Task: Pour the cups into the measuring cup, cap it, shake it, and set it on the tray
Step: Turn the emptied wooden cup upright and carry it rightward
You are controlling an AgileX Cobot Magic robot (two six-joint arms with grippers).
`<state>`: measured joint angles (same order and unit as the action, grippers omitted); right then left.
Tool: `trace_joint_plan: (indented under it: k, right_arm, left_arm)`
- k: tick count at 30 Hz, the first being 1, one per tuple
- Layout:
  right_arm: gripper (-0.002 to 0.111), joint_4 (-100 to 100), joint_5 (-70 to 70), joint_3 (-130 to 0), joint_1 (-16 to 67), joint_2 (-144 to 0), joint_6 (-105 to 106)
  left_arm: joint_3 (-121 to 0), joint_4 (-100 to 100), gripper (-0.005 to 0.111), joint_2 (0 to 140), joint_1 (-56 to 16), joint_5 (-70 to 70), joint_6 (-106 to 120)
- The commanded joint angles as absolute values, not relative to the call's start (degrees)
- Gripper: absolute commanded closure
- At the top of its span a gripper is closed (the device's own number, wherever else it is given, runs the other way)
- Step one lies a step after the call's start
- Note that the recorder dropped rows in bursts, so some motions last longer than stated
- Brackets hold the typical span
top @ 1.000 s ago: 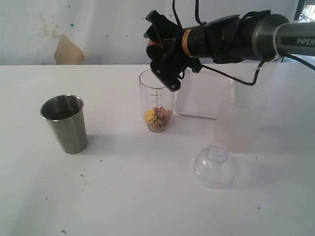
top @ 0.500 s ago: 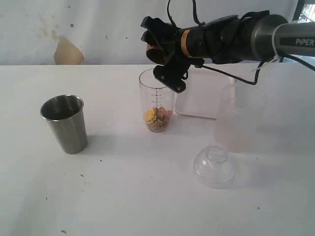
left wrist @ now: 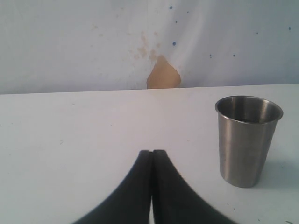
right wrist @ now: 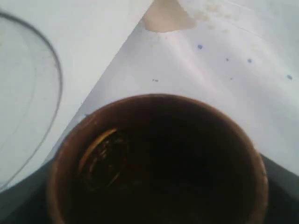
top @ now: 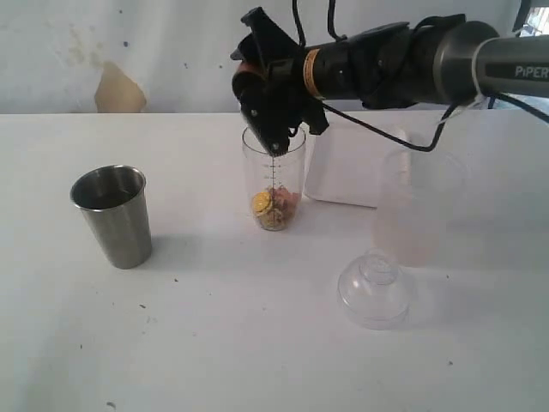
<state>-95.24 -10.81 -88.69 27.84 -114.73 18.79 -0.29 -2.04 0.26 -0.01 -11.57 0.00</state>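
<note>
Your right gripper is clamped on the wooden cup, tipped over the measuring cup at mid-table, something gold showing inside: keep lip over rim, tilt further; left gripper pressed together, near the steel cup.

The right arm: black wrist housing with an amber band just behind the black right gripper; farther back, a silver-grey tubular link lettered "PIPER" in white; thin black cables trail beneath the wrist. The left gripper: two smooth black tapering fingers.
</note>
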Motion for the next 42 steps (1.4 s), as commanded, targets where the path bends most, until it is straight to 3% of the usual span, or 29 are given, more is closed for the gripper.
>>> trace_joint_plan:
  k: [1, 4, 8, 15, 28, 42]
  right_arm:
    - [0.108, -94.89, -19.52, -88.54, 26.58, -111.36, 8.12]
    - [0.108, -94.89, -30.53, -88.54, 24.5, -109.11, 0.0]
    - [0.108, -99.95, -26.93, -88.54, 24.5, -108.78, 0.0]
    - [0.108, -99.95, -10.35, -85.9, 24.62, -108.78, 20.93]
    - [0.108, -99.95, -4.5, -82.8, 26.67, -108.78, 38.71]
    - [0.108, -99.95, -0.35, -82.8, 28.66, -108.89, 40.35]
  left_arm:
    - [0.0, -1.78, 0.107, 0.0, -0.24, -11.07, 0.0]
    - [0.0, -1.78, 0.107, 0.0, -0.24, -11.07, 0.0]
    - [0.0, -1.78, 0.107, 0.0, -0.24, -11.07, 0.0]
    - [0.0, -1.78, 0.107, 0.0, -0.24, -11.07, 0.0]
    - [0.0, -1.78, 0.107, 0.0, -0.24, -11.07, 0.0]
    - [0.0, -1.78, 0.107, 0.0, -0.24, -11.07, 0.0]
